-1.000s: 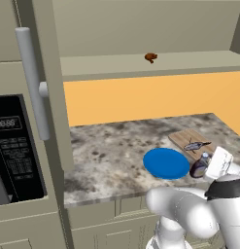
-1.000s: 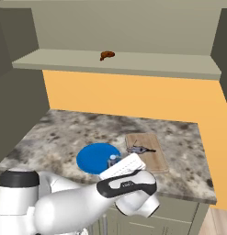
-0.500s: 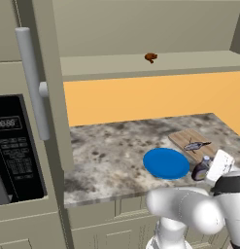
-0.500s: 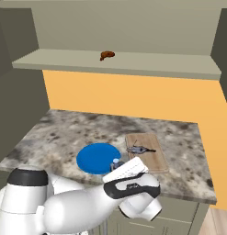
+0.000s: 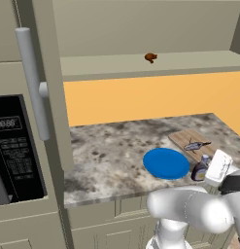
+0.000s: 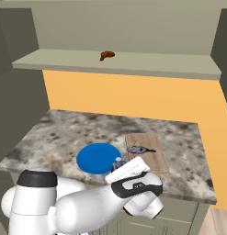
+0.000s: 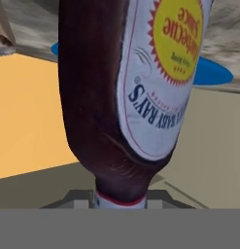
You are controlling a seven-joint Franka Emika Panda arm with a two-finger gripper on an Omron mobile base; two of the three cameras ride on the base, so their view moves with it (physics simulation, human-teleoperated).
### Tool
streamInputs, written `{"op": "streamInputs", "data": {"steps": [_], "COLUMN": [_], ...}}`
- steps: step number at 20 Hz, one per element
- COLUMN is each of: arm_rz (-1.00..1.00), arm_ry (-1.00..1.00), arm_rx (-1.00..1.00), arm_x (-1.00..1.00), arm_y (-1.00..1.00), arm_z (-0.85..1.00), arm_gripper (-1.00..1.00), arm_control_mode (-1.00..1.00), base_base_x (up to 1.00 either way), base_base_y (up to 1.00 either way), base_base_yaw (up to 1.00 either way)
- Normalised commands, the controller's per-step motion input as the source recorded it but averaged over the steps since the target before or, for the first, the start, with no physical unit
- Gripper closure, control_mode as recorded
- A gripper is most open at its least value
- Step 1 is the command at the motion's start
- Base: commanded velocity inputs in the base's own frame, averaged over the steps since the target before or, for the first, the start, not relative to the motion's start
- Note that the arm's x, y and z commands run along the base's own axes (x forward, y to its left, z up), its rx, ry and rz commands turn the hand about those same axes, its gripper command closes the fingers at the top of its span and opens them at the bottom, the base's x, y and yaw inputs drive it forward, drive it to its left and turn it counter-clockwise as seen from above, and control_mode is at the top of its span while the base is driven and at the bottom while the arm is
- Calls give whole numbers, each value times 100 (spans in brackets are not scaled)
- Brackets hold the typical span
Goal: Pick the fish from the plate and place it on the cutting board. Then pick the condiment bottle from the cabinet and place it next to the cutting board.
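Observation:
The fish (image 5: 196, 145) (image 6: 139, 149) lies on the cutting board (image 5: 185, 138) (image 6: 154, 158), right of the blue plate (image 5: 165, 163) (image 6: 96, 157). The condiment bottle (image 5: 200, 170) (image 6: 118, 163) stands upright near the counter's front edge, between the plate and the board's near corner. My gripper (image 5: 207, 171) (image 6: 120, 166) is shut on it from the front. In the hand view the bottle (image 7: 126, 87) looms close, label facing me, and my fingertips show on either side of its neck. The cabinet (image 5: 116, 65) (image 6: 133, 69) runs along the wall above.
A small brown lump (image 5: 150, 58) (image 6: 106, 55) sits on the cabinet shelf. A tall unit with a grey bar handle (image 5: 33, 82) and a microwave (image 5: 14, 146) stands at the left. My white arm (image 6: 87, 206) crosses in front of the counter edge.
My hand has moved slightly down and to the right with the bottle, closer to the counter beside the board. Fish, plate and board have stayed put.

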Motion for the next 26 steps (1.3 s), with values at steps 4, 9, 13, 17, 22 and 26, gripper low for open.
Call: {"op": "streamInputs", "data": {"steps": [4,9,13,17,22,26], "arm_rz": [0,0,0,0,0,0], "arm_ry": [0,2,0,0,0,0], "arm_rx": [0,0,0,0,0,0], "arm_x": [1,0,0,-3,-14,-13], "arm_y": [-1,0,0,0,0,-7], "arm_z": [-11,-8,-3,0,0,18], "arm_gripper": [100,-100,-100,-100,-100,-100], "arm_control_mode": [-100,-100,-100,-100,-100,-100], "base_base_x": [0,0,0,0,0,0], "base_base_y": [0,0,0,0,0,0], "base_base_yaw": [0,0,0,0,0,0]}}
